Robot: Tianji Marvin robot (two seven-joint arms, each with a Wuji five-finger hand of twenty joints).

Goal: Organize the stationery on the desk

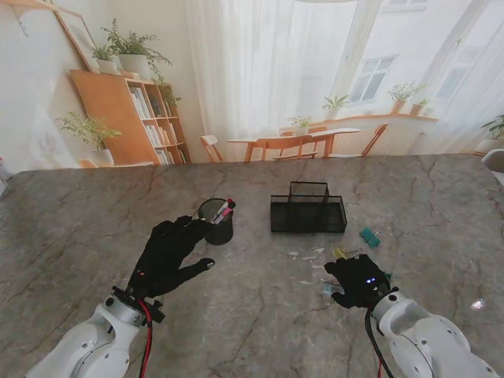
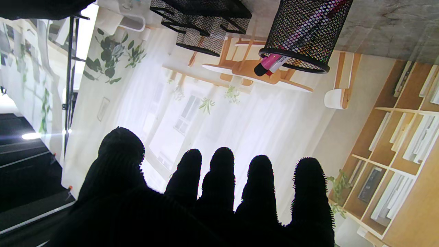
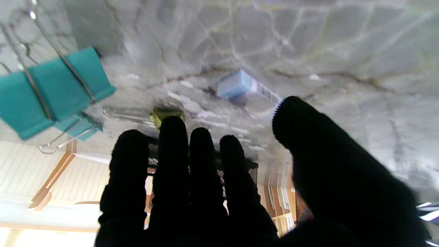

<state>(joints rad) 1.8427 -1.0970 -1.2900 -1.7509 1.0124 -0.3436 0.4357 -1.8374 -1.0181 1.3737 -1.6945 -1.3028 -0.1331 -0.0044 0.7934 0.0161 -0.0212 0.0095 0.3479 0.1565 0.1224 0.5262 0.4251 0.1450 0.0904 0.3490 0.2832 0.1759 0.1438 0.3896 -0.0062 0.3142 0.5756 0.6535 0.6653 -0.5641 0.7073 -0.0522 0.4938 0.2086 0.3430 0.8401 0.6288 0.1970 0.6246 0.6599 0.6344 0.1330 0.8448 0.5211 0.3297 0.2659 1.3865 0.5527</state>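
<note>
Grey marble-patterned table [image 1: 94,213] across the lower frame, backdrop with wooden bookshelf [image 1: 146,118] at upper left, curtained window [image 1: 260,71] at upper centre

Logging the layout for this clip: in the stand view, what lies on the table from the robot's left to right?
Black-gloved left hand → round black mesh pen cup → rectangular black mesh desk organizer → black-gloved right hand → teal binder clip.
</note>
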